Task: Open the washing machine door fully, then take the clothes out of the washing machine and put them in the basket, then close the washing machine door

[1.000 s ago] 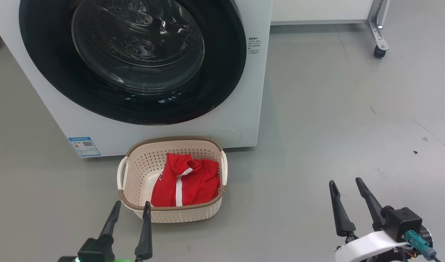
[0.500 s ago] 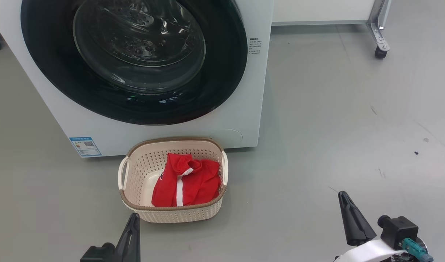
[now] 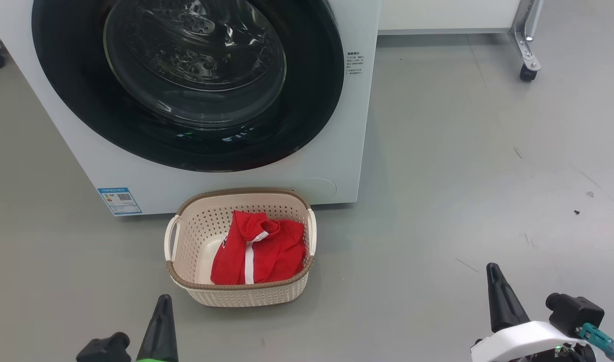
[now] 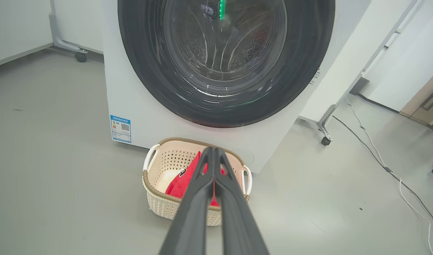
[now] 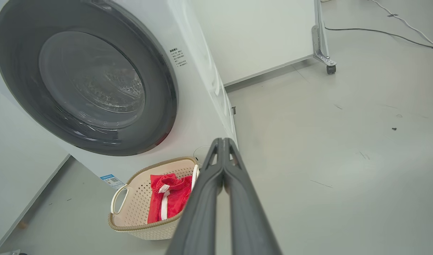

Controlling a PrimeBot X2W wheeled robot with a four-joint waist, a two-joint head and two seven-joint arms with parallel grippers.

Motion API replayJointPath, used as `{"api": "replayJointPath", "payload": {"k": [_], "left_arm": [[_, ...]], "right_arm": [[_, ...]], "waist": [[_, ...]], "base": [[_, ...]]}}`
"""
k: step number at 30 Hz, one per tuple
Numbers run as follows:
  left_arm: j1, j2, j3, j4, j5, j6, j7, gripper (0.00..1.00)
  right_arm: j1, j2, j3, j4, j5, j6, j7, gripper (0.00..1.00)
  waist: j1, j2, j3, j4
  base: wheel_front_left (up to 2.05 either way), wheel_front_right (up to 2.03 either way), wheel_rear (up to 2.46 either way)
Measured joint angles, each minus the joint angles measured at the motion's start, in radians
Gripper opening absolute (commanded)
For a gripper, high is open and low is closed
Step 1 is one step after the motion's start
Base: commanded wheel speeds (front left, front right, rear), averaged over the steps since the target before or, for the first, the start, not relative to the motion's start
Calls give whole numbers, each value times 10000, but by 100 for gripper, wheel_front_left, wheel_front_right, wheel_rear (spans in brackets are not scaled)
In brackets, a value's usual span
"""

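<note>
The grey floor (image 3: 463, 176) carries everything here. On it stands the big white front-loading washing machine (image 3: 357, 125), which serves as the reference for all the rest. Its large round door (image 3: 312, 100), a wide glossy black ring around a bulging clear glass bowl, lies shut flush against the machine's front. A perforated steel drum (image 3: 186, 55) shows through the glass.

To the right of the machine and further back stands a white panel on a metal leg with a small black castor (image 3: 527, 75).

Directly in front of the machine, close to its lower edge and below the door, sits the small cream perforated plastic basket (image 3: 246, 296), a rounded rectangle with a brown woven-look rim and white side handles. The bright red jersey (image 3: 267, 251) with a white stripe lies crumpled inside it, toward the basket's right half. A bare patch of basket bottom shows on the left.

The left hand (image 3: 162, 304) hovers in front of the machine, on the near side of the basket and just off its left corner. Its two long dark fingers (image 4: 198, 198) are pressed together along their length, with nothing between them. The right hand (image 3: 493, 274) hangs well to the right of the machine, over bare floor. Its fingers (image 5: 206, 198) are likewise closed tip to tip and empty.

A small blue label (image 3: 119, 200) is stuck low on the machine's front at the left. A faint round flap (image 3: 319, 188) sits low at the right. A few lines of small print (image 3: 354, 63) stand beside the door's right edge, too small to read.
</note>
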Motion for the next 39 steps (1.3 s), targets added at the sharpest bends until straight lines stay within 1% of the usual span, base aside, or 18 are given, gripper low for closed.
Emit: {"api": "replayJointPath", "payload": {"k": [10, 14, 26, 29, 35, 39], "left_arm": [[-47, 17, 330, 21, -1542, -178, 351, 0], [-69, 48, 458, 92, -2079, -255, 491, 0], [-296, 117, 761, 230, -3557, -470, 830, 0], [-394, 150, 807, 253, -4008, -537, 926, 0], [-526, 228, 970, 341, -4788, -696, 1106, 0], [-676, 280, 1112, 481, -5459, -784, 1273, 0]], "right_arm": [[-81, 40, -366, 40, 1413, 12, 399, 0], [-148, 40, -489, 73, 1923, 92, 531, 0], [-344, 40, -849, 213, 3348, 104, 882, 0], [-458, 40, -961, 259, 3730, 186, 1001, 0], [-542, 44, -1127, 337, 4506, 203, 1187, 0], [-718, 48, -1304, 416, 5139, 272, 1348, 0]], "waist": [[0, 0, 8, 43], [0, 0, 9, 60], [0, 0, 14, 105], [0, 0, 14, 117], [0, 0, 15, 142], [0, 0, 15, 163]], "base": [[0, 0, 0], [0, 0, 0], [0, 0, 0], [0, 0, 0], [0, 0, 0], [0, 0, 0]]}}
